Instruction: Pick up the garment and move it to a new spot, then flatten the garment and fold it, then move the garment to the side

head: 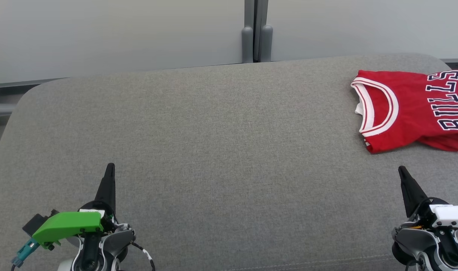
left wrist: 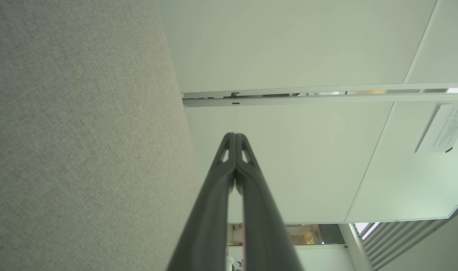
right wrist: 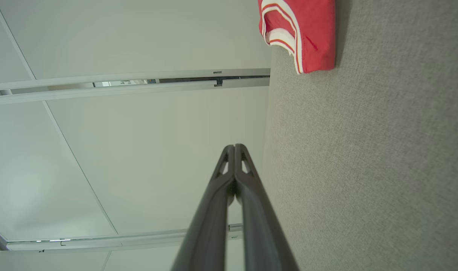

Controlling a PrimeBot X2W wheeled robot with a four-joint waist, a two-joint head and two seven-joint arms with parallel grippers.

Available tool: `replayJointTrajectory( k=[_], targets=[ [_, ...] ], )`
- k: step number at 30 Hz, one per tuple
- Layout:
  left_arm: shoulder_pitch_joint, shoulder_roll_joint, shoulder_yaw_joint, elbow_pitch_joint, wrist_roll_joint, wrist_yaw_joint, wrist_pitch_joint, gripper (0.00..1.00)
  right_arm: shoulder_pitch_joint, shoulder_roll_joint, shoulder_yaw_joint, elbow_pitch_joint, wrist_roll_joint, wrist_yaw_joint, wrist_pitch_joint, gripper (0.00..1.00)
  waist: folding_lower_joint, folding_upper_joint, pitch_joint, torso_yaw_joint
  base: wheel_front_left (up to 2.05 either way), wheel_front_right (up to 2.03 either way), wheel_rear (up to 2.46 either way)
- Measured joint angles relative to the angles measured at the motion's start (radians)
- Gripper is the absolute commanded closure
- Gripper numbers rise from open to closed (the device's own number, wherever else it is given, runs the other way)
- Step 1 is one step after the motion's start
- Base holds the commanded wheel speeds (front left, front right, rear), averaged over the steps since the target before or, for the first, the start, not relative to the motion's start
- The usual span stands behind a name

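The folded red jersey with white trim (head: 409,109) lies at the far right of the grey fabric table (head: 213,150). Both grippers, left (head: 110,167) and right (head: 402,169), are pressed together, empty. Risk: any nudge unfolds it.

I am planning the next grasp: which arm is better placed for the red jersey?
Probably the right. The red jersey lies at the far right of the grey surface, ahead of the right gripper; the left gripper sits far across. Both are shut.

The left gripper (left wrist: 235,137) has its fingers (left wrist: 213,195) pressed together beside the grey fabric surface (left wrist: 82,135).
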Motion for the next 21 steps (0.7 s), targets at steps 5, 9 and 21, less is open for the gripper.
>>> replayJointTrajectory(
  k=[5, 9, 21],
  targets=[
    [0.000, 0.000, 0.000, 0.000, 0.000, 0.000, 0.000, 1.00, 0.000, 0.000, 0.000, 0.000, 0.000, 0.000, 0.000, 1.00, 0.0000, 0.0000, 0.000, 0.000, 0.00, 0.00, 0.00],
    [0.000, 0.000, 0.000, 0.000, 0.000, 0.000, 0.000, 1.00, 0.000, 0.000, 0.000, 0.000, 0.000, 0.000, 0.000, 1.00, 0.0000, 0.0000, 0.000, 0.000, 0.00, 0.00, 0.00],
    [0.000, 0.000, 0.000, 0.000, 0.000, 0.000, 0.000, 1.00, 0.000, 0.000, 0.000, 0.000, 0.000, 0.000, 0.000, 1.00, 0.0000, 0.0000, 0.000, 0.000, 0.00, 0.00, 0.00]
  ],
)
